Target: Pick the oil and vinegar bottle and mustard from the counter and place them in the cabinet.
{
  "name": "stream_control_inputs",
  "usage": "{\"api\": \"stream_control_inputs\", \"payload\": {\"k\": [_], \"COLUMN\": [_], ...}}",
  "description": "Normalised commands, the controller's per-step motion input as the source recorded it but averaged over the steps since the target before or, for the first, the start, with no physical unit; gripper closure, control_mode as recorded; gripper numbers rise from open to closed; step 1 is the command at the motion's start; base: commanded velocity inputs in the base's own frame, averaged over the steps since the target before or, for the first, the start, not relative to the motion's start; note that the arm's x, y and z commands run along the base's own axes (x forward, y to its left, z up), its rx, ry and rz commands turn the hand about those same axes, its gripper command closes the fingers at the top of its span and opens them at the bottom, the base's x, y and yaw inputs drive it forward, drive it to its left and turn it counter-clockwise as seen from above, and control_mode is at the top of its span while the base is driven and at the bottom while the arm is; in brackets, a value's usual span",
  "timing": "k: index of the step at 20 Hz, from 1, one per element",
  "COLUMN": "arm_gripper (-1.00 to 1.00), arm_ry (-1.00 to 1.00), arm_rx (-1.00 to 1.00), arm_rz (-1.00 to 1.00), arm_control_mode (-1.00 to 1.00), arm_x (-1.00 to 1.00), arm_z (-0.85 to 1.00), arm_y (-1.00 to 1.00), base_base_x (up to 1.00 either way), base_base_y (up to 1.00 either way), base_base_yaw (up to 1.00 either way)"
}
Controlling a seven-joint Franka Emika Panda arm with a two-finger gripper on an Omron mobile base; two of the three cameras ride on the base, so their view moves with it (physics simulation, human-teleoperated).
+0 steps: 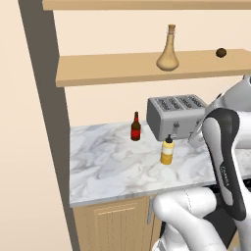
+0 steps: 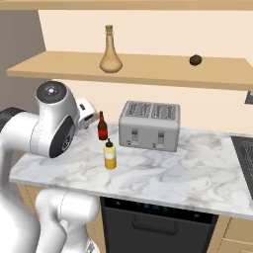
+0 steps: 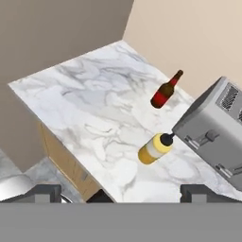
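Overhead, the cabinet spans the wall as light wood plank shelves, bounded on the left by a dark grey upright panel. Below it lies the counter, a white marble slab with grey veins. A grey four-slot toaster stands at the back of the counter, against the wall.

The oil and vinegar bottle stands upright on the lower cabinet shelf, cork stopper in place. A small dark round object rests on the same shelf, well apart to the right of the flask.

The mustard stands upright on the counter, just in front of the left end of the toaster. A small dark red bottle stands behind it, near the toaster's left side.

The gripper is above the counter's front edge, looking down at the mustard from a distance. Its two dark fingertips stand wide apart with nothing between them; the mustard lies well clear of both tips.
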Motion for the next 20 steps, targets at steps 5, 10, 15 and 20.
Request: {"api": "stream_control_inputs", "payload": {"k": [5, 10, 15, 20], "arm_gripper": [-1.0, -1.0, -1.0, -1.0], "arm_ry": [0.0, 0.0, 0.0, 0.01], "arm_rx": [0.0, 0.04, 0.07, 0.05], "arm_rz": [-0.23, -0.09, -0.03, -0.03], "arm_control_mode": [-1.0, -1.0, -1.0, -1.0], "arm_x": [-0.01, 0.0, 0.0, 0.0], "arm_z": [-0.08, -0.03, -0.22, -0.4], "arm_y": [-0.05, -0.24, -0.25, -0.04], "base_base_x": [0.0, 0.0, 0.0, 0.0], "base_base_y": [0.0, 0.0, 0.0, 0.0], "base_base_yaw": [0.0, 0.0, 0.0, 0.0]}}
